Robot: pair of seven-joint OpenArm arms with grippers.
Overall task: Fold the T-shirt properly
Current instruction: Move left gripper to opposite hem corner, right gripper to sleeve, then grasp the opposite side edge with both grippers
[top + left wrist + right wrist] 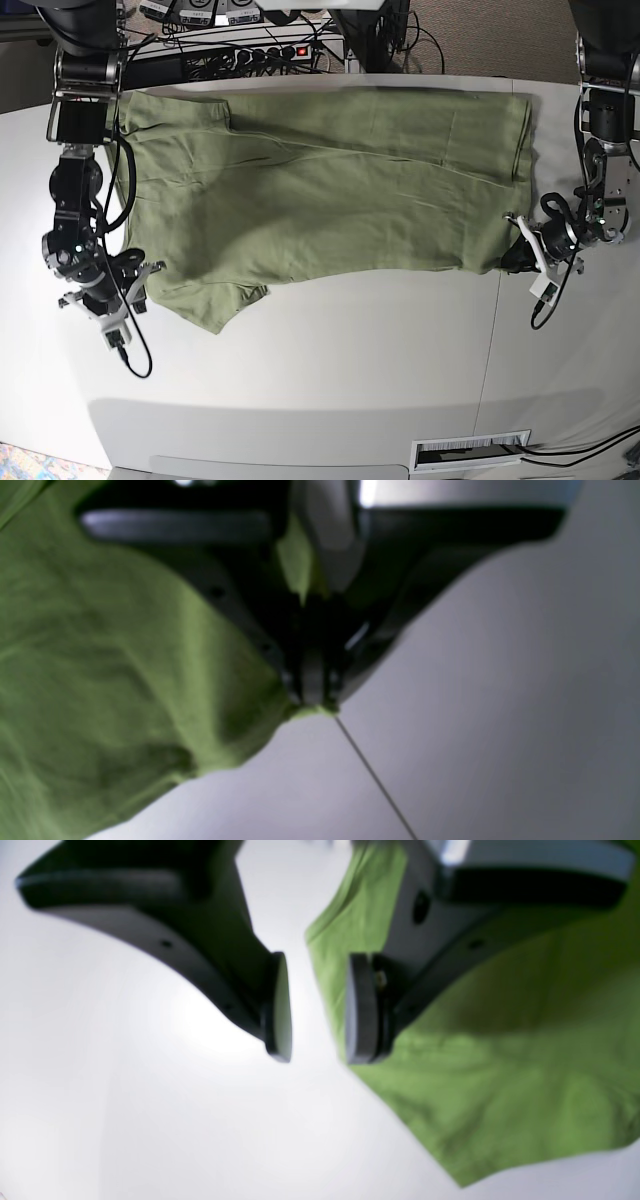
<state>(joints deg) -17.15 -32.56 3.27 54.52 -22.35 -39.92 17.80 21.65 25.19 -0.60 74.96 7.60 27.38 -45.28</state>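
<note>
Olive-green cotton, the T-shirt (330,190) lies spread across the far half of the white table (330,360), folded roughly lengthwise with its lower edge running along the middle and a loose flap, likely a sleeve, poking out at the near corner on the base view's left. The left claw (312,705) is pinched tight on a corner of the cloth at the shirt's other end, with a little nub of fabric showing below the tips. The right claw (317,1007) stands apart with nothing between its pads, just beside the shirt's edge and that loose flap. The main risk, as I judge it, is lopsidedness: if the left arm pulls or lifts while the other end is free, the shirt will drag and skew, and the fold line will wander. The thin pinch could also slip out, or have caught only one layer, so the layers part when raised. The crumpled flap, left untucked, would bulge in any later fold. Beyond the table's far edge sit a power strip (265,50) and tangled cables (400,35), clear of the work; each arm's own dangling cable hangs close to the cloth and could snag it.
</note>
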